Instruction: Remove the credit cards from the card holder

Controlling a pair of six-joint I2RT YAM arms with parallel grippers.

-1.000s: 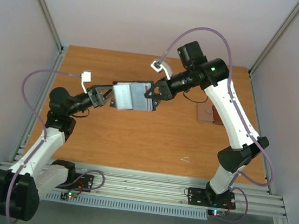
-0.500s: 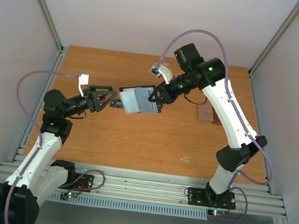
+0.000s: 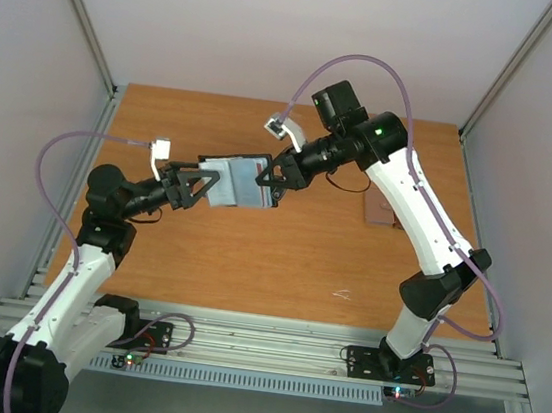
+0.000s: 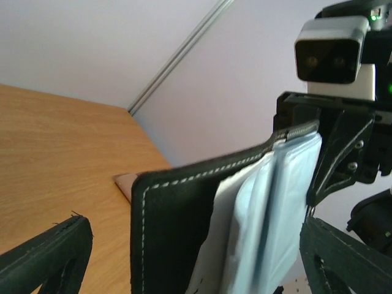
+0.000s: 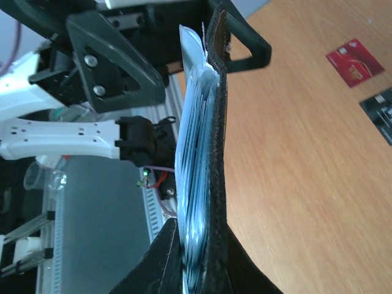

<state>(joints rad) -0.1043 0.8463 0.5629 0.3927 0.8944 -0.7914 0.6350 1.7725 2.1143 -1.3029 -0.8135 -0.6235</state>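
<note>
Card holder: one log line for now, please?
right gripper: shut on black folding card holder; left gripper: open around its edge; dark red plastic card: on wooden table

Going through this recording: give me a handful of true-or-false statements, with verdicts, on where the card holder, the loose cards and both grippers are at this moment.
1. The black folding card holder lies flat on the wooden table. False: the right gripper holds it up in the air, clamped at one edge.
2. The left gripper is open, with one finger on either side of the holder's free edge. True.
3. A dark red plastic card lies on the table. True, seen in the right wrist view.
4. The left gripper is pinching a bright blue card. False: nothing is gripped between its fingers.
</note>
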